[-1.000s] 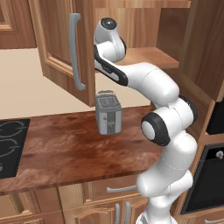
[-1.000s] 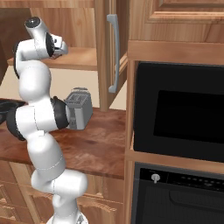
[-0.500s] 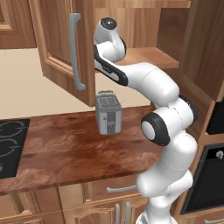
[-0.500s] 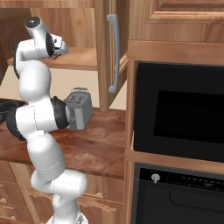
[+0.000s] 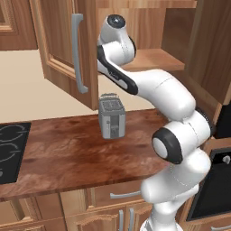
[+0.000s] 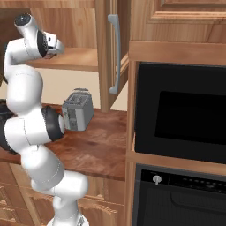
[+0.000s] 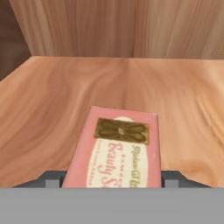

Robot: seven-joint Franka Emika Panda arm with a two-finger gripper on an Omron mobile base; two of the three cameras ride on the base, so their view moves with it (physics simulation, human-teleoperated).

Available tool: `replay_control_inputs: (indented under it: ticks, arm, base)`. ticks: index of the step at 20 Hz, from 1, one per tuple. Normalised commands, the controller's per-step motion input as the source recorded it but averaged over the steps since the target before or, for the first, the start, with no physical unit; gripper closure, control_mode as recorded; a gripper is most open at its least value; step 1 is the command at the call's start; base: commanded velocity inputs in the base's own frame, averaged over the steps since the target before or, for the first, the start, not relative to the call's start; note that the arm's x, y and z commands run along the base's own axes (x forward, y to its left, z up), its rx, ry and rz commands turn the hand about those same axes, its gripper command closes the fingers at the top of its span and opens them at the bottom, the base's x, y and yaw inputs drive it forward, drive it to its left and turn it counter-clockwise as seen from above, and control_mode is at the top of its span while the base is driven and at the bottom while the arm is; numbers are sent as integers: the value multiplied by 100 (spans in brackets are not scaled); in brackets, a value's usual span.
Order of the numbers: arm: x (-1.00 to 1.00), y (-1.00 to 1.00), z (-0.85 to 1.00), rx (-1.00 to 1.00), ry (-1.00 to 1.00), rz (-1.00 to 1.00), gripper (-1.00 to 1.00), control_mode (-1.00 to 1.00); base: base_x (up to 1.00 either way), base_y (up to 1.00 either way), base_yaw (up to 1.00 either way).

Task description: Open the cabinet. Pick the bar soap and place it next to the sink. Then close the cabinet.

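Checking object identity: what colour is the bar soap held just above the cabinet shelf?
Pinkish-red, with a gold emblem and cream label; the bar soap shows best in the hand view.

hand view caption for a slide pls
Bar soap held just above the cabinet shelf, between the hand's fingertips.

The cabinet [image 5: 149,49] hangs on the wall above the counter [image 5: 67,153], both doors swung open: the left door [image 5: 67,49] stands at about ten o'clock from the toaster [image 5: 112,118] in the left base view, the right door [image 6: 112,48] at one o'clock from it in the right base view. The toaster sits on the counter below the cabinet's shelf. A cooktop [image 5: 11,151] lies on the counter at the toaster's nine o'clock. An oven column [image 6: 178,145] stands at the counter's right end. The bar soap [image 7: 116,151] is held just above the shelf inside the cabinet, at six o'clock in the hand view, with the gripper's [image 7: 111,178] fingertips [image 7: 52,178] on either side of it, seemingly touching.
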Motion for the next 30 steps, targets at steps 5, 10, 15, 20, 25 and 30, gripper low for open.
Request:
replay_control_inputs:
  ticks: [5,10,15,20,25,30]
  arm:
    - [-100,-46,2,0,-7,0,100,-100]
    - [-100,-44,13,0,-3,2,100,-100]
    - [-100,-29,18,0,0,8,100,-100]
    - [-100,-26,7,0,0,8,100,-100]
    - [-100,-10,0,0,0,4,100,-100]
    - [-99,-1,0,0,1,0,100,-100]
  base:
    - [0,0,0]
    - [0,0,0]
    - [0,0,0]
    - [0,0,0]
    - [0,0,0]
    - [0,0,0]
